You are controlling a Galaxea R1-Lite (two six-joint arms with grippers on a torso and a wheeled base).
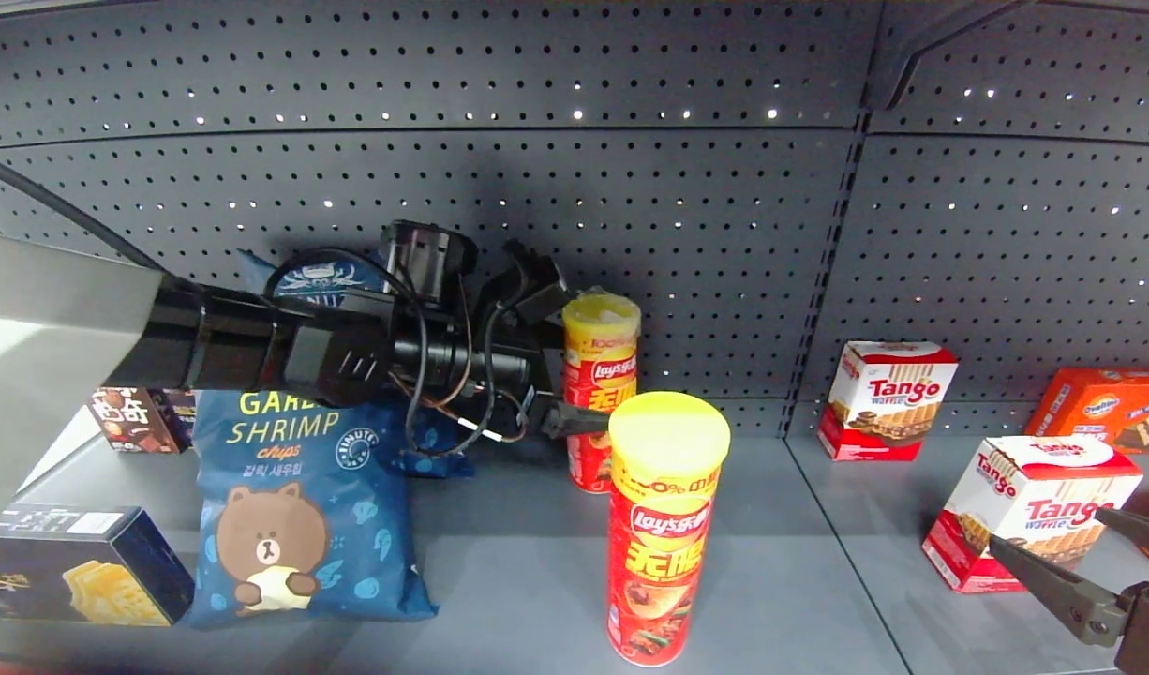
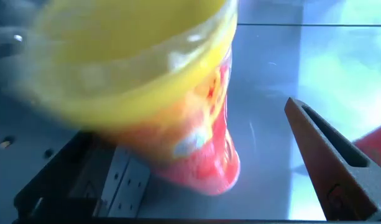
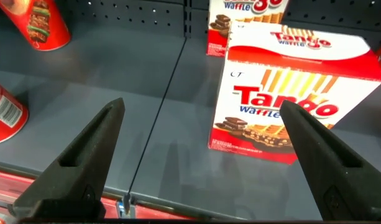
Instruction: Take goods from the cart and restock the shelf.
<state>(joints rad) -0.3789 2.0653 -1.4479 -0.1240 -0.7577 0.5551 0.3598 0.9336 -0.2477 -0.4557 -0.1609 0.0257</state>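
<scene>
- Left gripper point(image 1: 584, 361): reaches in from the left to the back of the shelf point(image 1: 528, 562). Its jaws are spread, with the rear chip can point(image 1: 601, 375) between them. In the left wrist view one finger point(image 2: 330, 162) stands clear of the can's side. The other finger lies low behind the blurred can point(image 2: 196, 143), so contact there cannot be judged.
- Rear chip can: upright on the shelf, close to the pegboard back point(image 1: 631, 187). Its lower part is partly covered by the front chip can point(image 1: 666, 525).
- Front chip can: upright near the shelf's front edge, apart from both grippers.
- Right gripper point(image 1: 1046, 528): at the lower right, jaws wide apart and holding nothing. Its body is cut off by the frame corner. In the right wrist view it point(image 3: 202, 104) hovers before the near wafer box point(image 3: 296, 99).
- Near wafer box point(image 1: 1034, 511): stands on the right bay. The far wafer box point(image 1: 888, 398) stands behind it, well apart.
- Orange box point(image 1: 1109, 408): at the back right, cut off by the frame edge.
- Shrimp chips bag point(image 1: 303, 506): leans left of the cans, its top hidden by the left arm. A second blue bag point(image 1: 321, 277) behind it is mostly hidden.
- Dark box point(image 1: 78, 562): at the front left, cut off by the frame edge. A small dark box point(image 1: 134, 417) sits farther back, partly under the arm.
</scene>
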